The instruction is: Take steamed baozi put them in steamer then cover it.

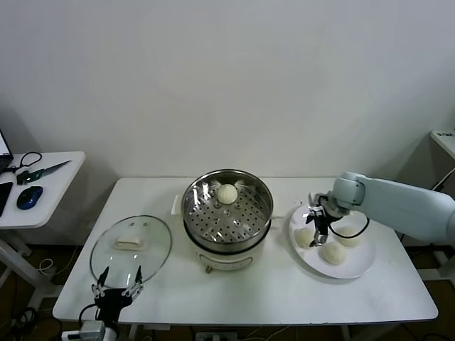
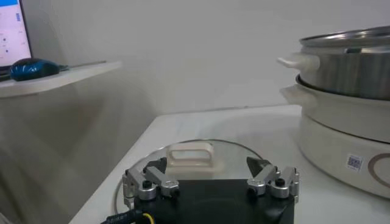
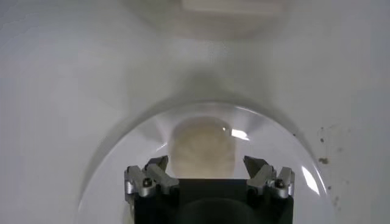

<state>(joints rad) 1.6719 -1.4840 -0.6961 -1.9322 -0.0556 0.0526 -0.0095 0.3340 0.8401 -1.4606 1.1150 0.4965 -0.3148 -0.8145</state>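
Observation:
The steamer (image 1: 227,213) stands mid-table with one baozi (image 1: 227,193) at the back of its perforated floor. Three more baozi (image 1: 333,253) lie on the white plate (image 1: 360,267) to its right. My right gripper (image 1: 318,231) is open just above the plate's left part. In the right wrist view a baozi (image 3: 201,148) sits between the spread fingers of that gripper (image 3: 207,173), untouched. My left gripper (image 1: 117,284) is open and empty at the table's front left, by the near rim of the glass lid (image 1: 131,245). The lid's white handle (image 2: 190,155) and the steamer (image 2: 347,67) show in the left wrist view.
A low side table (image 1: 57,177) at the far left carries a blue mouse (image 1: 30,197) and scissors. Another table's corner (image 1: 444,138) shows at the far right. The white work table (image 1: 270,291) has bare surface in front of the steamer.

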